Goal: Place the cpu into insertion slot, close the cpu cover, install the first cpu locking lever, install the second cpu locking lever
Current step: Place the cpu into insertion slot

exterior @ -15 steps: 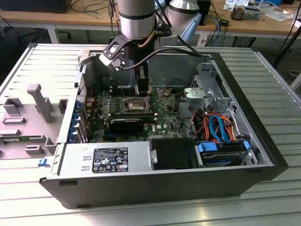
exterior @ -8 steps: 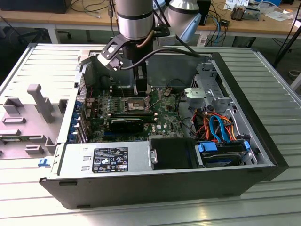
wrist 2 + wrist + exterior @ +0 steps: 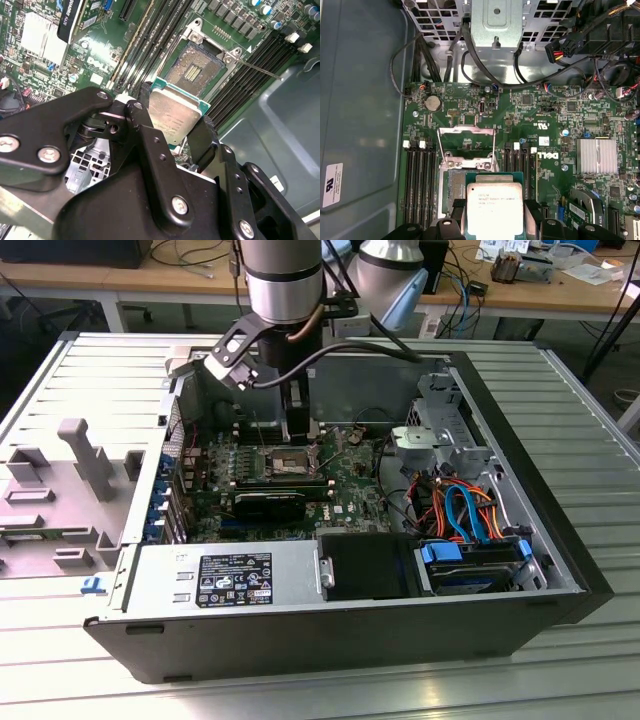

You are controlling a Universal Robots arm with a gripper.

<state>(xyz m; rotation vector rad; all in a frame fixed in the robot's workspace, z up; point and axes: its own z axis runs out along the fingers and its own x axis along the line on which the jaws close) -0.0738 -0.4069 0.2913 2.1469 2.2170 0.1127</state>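
Black two-finger gripper [image 3: 174, 115] clamped on small flat square silver-grey-topped cpu [image 3: 495, 207], hovers just above dark square silver-rimmed insertion slot [image 3: 192, 72]. Thin silver frame cpu cover [image 3: 465, 131] stands open. Risk: tilt/offset while lowering, which could bend pins.

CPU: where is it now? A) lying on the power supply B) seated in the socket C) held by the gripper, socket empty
C: the cpu is clamped in the gripper, the insertion slot beside it shows bare contacts, and the cpu cover stands open.
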